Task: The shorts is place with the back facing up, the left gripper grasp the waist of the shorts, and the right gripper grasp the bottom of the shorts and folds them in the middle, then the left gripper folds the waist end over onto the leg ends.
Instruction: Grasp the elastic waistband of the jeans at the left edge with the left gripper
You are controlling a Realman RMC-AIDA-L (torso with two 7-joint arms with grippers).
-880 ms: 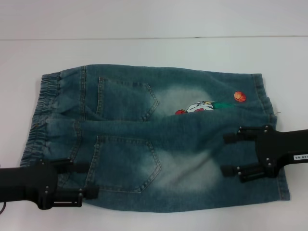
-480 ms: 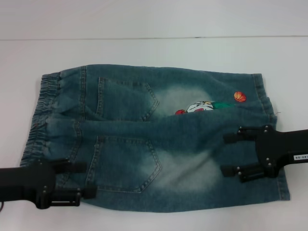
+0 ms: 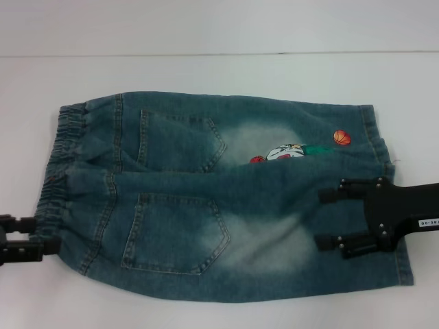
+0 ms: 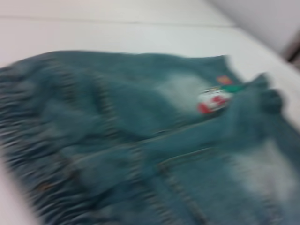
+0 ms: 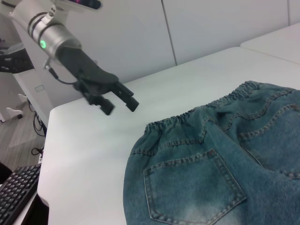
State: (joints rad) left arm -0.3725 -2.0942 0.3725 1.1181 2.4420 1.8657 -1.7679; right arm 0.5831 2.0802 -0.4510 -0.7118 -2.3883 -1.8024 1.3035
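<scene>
Head camera looks down; both wrist cameras share the shorts (image 3: pixel 219 205).

Left gripper (image 3: pixel 27 240) cut off at 9 o'clock edge of head view, only fingertips showing. Right gripper (image 3: pixel 329 219) arm cut at 3 o'clock edge, covering part of shorts (image 3: pixel 206 199) leg hem. Left wrist view blurred; shorts print (image 4: pixel 213 99) unreadable. Keyboard (image 5: pixel 14 197) cropped at 7 o'clock corner.
</scene>
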